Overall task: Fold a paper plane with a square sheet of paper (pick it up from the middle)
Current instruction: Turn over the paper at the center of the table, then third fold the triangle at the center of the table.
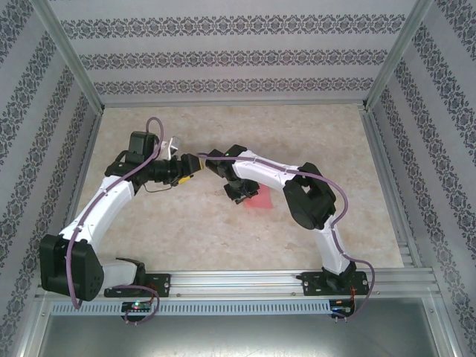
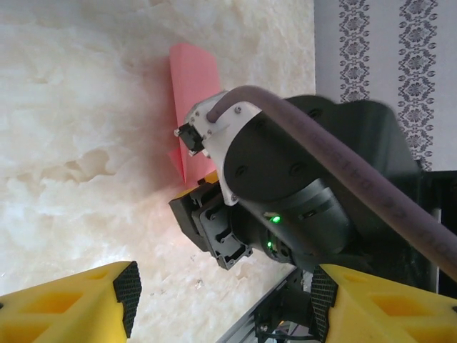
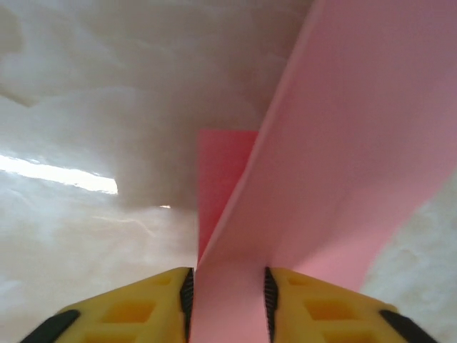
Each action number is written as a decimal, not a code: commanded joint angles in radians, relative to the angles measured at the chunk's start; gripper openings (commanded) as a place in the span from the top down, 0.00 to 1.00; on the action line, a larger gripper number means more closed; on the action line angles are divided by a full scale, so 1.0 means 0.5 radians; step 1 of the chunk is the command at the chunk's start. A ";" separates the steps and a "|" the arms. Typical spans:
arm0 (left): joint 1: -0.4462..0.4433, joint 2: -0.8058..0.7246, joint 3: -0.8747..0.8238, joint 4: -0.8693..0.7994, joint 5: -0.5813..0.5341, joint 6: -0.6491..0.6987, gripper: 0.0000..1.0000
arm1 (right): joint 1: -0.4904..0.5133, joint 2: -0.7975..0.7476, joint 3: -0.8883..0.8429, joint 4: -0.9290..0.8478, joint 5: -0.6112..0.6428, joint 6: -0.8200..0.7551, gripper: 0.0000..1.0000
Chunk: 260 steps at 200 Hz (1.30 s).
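Pink paper (image 3: 343, 143): thin, matt, smooth, with crisp creases. Table top (image 3: 71, 107): polished marble-look surface, glossy, throws glare. Right gripper fingers (image 3: 121, 314): matt yellow plastic with black ribbed pads. Frame rail (image 1: 238, 277): brushed aluminium, satin finish.

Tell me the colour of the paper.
The paper is plain pink-red, clearest in the right wrist view.

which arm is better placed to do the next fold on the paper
Probably right: the paper stands between the right arm's jaws. The left arm's jaws are open and empty, away from the paper, with the right wrist partly in their way.
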<state>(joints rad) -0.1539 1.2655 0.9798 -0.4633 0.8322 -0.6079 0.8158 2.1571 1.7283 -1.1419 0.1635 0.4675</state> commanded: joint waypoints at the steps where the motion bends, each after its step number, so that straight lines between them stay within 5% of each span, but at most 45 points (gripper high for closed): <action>1: 0.041 -0.050 -0.020 -0.129 -0.014 0.089 0.33 | 0.001 -0.083 -0.060 0.173 -0.118 -0.008 0.59; 75: 0.008 0.210 0.017 0.087 0.076 0.032 0.35 | -0.175 -0.729 -0.671 0.770 -0.425 0.028 0.51; 150: -0.383 0.802 0.453 0.218 0.006 0.059 0.45 | -0.467 -1.184 -1.226 1.018 -0.724 0.118 0.49; 189: -0.516 1.125 0.724 0.172 0.005 0.119 0.50 | -0.523 -1.179 -1.415 1.280 -0.965 0.253 0.56; 260: -0.623 1.545 1.001 0.108 -0.013 0.206 0.57 | -0.576 -1.211 -1.574 1.400 -0.992 0.335 0.82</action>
<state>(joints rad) -0.4374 1.9945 1.4322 -0.3870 0.8291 -0.5484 0.5385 1.5753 0.9680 -0.4801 -0.3096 0.6098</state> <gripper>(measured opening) 0.439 0.203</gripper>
